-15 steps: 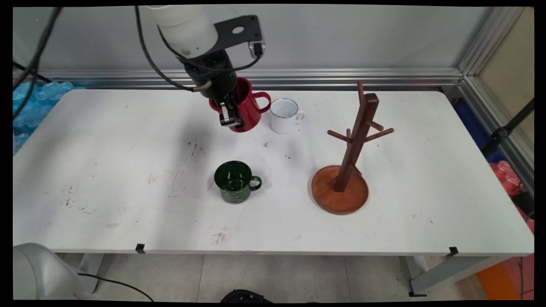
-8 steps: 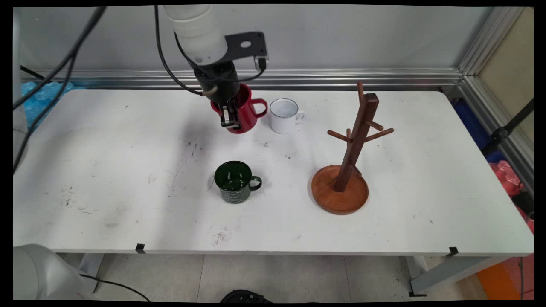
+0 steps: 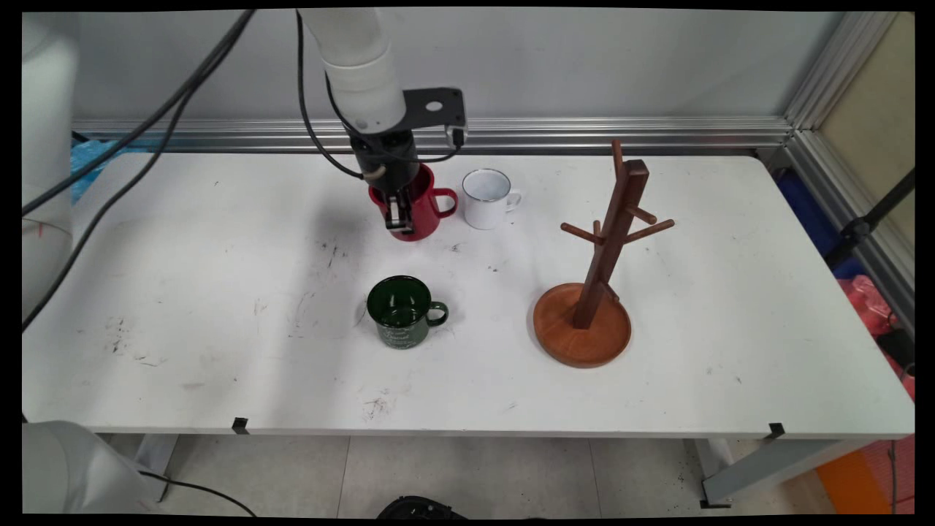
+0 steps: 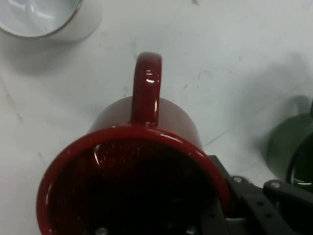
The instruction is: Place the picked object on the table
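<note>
A red mug (image 3: 418, 212) is gripped by its rim in the black gripper (image 3: 398, 213), one finger being seen down the near outer wall in the main view and the other hidden inside the cup. The mug is held upright at the far middle of the white table (image 3: 219, 307), its base at or just above the surface; contact with the table cannot be made out. Its handle is turned to the right, toward a white mug (image 3: 488, 199) that stands just beside it, apart from it. In the hand view the red mug (image 4: 142, 166) fills the lower frame with its dark inside open to the camera, the handle pointing up the picture, the white mug (image 4: 44, 19) cut off at the upper left corner, and a green mug (image 4: 293, 152) seen at the right edge. In the main view the green mug (image 3: 402, 310) stands nearer the front edge, and a wooden mug tree (image 3: 595, 277) on a round base stands well to the right
</note>
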### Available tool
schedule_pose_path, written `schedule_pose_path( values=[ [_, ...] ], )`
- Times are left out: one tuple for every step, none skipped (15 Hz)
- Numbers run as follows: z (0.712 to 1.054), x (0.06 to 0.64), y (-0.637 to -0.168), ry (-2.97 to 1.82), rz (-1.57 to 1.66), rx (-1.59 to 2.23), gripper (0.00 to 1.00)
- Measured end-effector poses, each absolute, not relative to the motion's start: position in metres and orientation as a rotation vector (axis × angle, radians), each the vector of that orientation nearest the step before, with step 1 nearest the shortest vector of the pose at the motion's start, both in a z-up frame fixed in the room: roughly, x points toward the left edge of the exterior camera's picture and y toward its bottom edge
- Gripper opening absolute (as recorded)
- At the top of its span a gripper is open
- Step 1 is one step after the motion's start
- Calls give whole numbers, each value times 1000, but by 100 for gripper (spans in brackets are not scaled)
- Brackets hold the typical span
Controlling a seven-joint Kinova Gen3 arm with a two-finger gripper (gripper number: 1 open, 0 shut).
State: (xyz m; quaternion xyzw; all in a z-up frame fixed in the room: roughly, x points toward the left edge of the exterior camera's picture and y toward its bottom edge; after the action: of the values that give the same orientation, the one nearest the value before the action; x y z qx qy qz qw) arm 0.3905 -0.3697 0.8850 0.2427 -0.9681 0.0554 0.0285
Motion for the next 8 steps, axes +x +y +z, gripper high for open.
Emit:
schedule_pose_path(
  values=[
    [879,390,-373,-2990,163,750,0],
    [874,390,-376,-2992,158,753,0],
    [869,389,-379,-2994,151,756,0],
    [866,389,-380,-2995,148,757,0],
    [861,389,-382,-2996,143,758,0],
    [856,388,-384,-2997,137,759,0],
    [851,388,-385,-2999,132,758,0],
    [848,387,-386,-3001,128,757,0]
  ],
)
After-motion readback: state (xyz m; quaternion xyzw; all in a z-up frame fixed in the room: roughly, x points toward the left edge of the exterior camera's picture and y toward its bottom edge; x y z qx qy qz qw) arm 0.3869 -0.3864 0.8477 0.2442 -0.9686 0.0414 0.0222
